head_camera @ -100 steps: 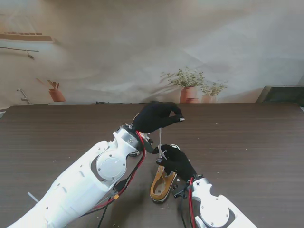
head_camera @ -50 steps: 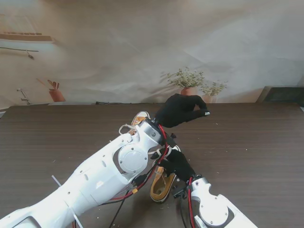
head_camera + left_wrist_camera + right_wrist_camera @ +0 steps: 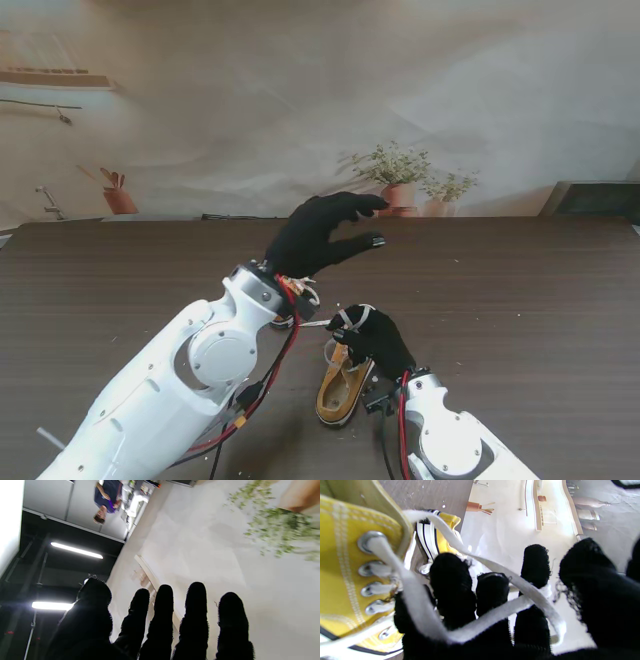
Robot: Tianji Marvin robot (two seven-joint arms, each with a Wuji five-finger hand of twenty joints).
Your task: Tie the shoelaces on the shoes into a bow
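A yellow sneaker (image 3: 343,390) lies on the dark table (image 3: 520,300) close to me, its eyelets and white lace (image 3: 495,610) filling the right wrist view. My right hand (image 3: 372,338) rests on its far end, fingers (image 3: 452,587) curled with the lace looped across them. My left hand (image 3: 325,235) hovers high above the table, beyond the shoe; its fingers (image 3: 162,625) are spread and hold nothing. A second yellow sneaker (image 3: 442,527) lies beyond the first, mostly hidden behind my left wrist in the stand view.
A printed backdrop with potted plants (image 3: 400,175) stands along the table's far edge. A dark box (image 3: 595,198) sits at the far right corner. My left forearm (image 3: 200,370) crosses the near left of the table.
My left hand swung right and away, then came back left and opened, letting go of the lace it pinched a second ago. My right hand has barely shifted.
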